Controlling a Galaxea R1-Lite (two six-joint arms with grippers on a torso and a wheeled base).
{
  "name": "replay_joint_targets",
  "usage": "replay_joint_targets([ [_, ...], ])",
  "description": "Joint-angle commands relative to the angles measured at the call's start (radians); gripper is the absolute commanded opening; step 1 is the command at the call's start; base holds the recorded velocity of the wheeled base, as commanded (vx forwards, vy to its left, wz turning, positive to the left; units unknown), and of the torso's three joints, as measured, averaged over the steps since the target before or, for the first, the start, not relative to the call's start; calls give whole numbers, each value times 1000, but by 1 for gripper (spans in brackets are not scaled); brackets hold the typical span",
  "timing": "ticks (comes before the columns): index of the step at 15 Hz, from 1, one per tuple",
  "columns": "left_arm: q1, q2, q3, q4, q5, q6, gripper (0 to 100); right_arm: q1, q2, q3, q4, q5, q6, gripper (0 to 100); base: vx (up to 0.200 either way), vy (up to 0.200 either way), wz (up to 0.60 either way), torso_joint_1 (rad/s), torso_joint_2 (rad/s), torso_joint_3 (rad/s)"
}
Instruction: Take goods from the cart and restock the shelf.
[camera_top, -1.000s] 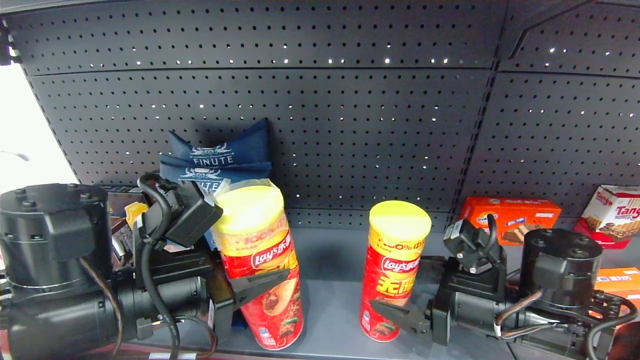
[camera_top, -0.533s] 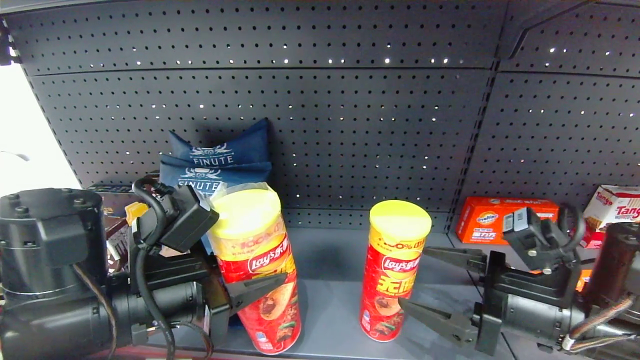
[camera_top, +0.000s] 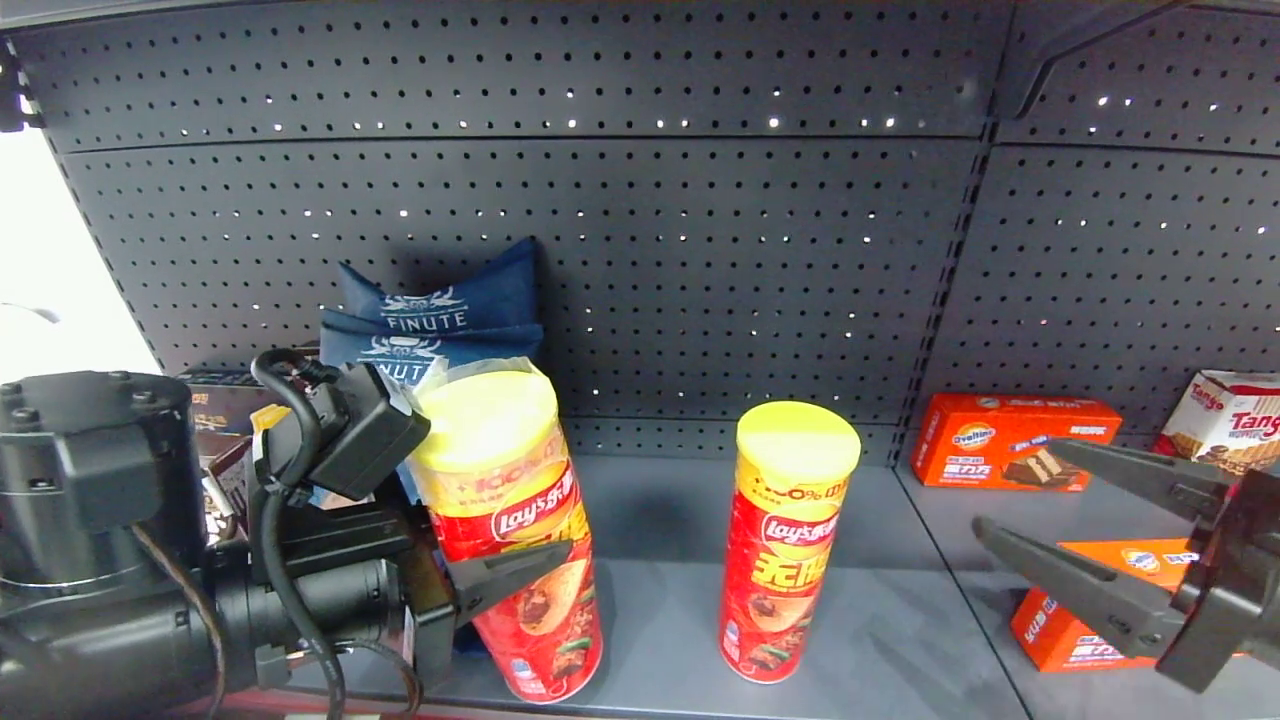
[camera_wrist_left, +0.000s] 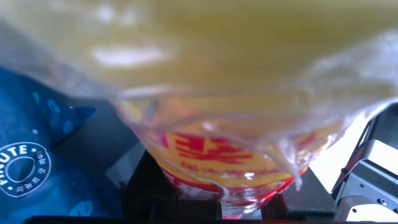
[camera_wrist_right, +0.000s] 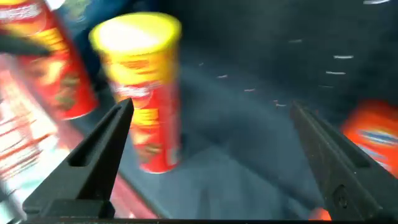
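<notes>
Currently, head view: clamping the left gripper (camera_top: 525, 585) on a chip can (camera_top: 500, 470) at the near left of the shelf (camera_top: 660, 600), holding the right gripper (camera_top: 1020, 487) splayed wide, right of a second can (camera_top: 790, 540). Left wrist: hugging that can (camera_wrist_left: 230, 155) beside a blue bag (camera_wrist_left: 37, 174). Right wrist: facing the second can (camera_wrist_right: 146, 93) past parted fingers (camera_wrist_right: 93, 162).

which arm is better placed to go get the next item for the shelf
Right, probably. The right hand is open and empty, apart from the upright chip can on the shelf. The left hand is shut on the tilted chip can near the shelf's front, so it must release that first.
</notes>
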Motion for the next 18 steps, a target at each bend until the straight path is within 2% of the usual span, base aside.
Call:
replay_joint_targets([
  [1, 0, -9, 4, 0, 0, 1, 0, -75, -92, 10, 13, -14, 0, 100, 0, 0, 0, 0, 0, 0],
  [3, -1, -15, 1, 0, 0, 1, 0, -166, -164, 40, 19, -34, -11, 100, 0, 0, 0, 0, 0, 0],
  [4, 0, -15, -2, 0, 0, 1, 0, -176, -175, 47, 24, -42, -17, 100, 0, 0, 0, 0, 0, 0],
  [5, 0, -15, -10, 0, 0, 1, 0, -205, -253, 96, 48, -108, -32, 100, 0, 0, 0, 0, 0, 0],
  [6, 0, -15, -10, -1, -2, 1, 0, -256, -310, 143, 54, -128, -32, 100, 0, 0, 0, 0, 0, 0],
  [7, -1, -15, -7, -4, -5, 1, 0, -330, -372, 195, 56, -126, -31, 100, 0, 0, 0, 0, 0, 0],
  [10, -3, -15, -12, -9, -6, 2, 0, -457, -546, 304, 93, -147, -29, 100, 0, 0, 0, 0, 0, 0],
  [12, -9, -10, -16, -9, -8, 2, 0, -552, -664, 341, 183, -167, -31, 100, 0, 0, 0, 0, 0, 0],
  [14, -10, -6, -18, -9, -8, 4, 0, -649, -838, 369, 349, -164, -31, 100, 0, 0, 0, 0, 0, 0],
  [16, -10, -10, -19, -9, -8, 2, 0, -672, -984, 373, 542, -169, -22, 100, 0, 0, 0, 0, 0, 0],
  [18, -7, -10, -27, -7, -10, 4, 0, -670, -976, 403, 528, -131, -29, 100, 0, 0, 0, 0, 0, 0],
])
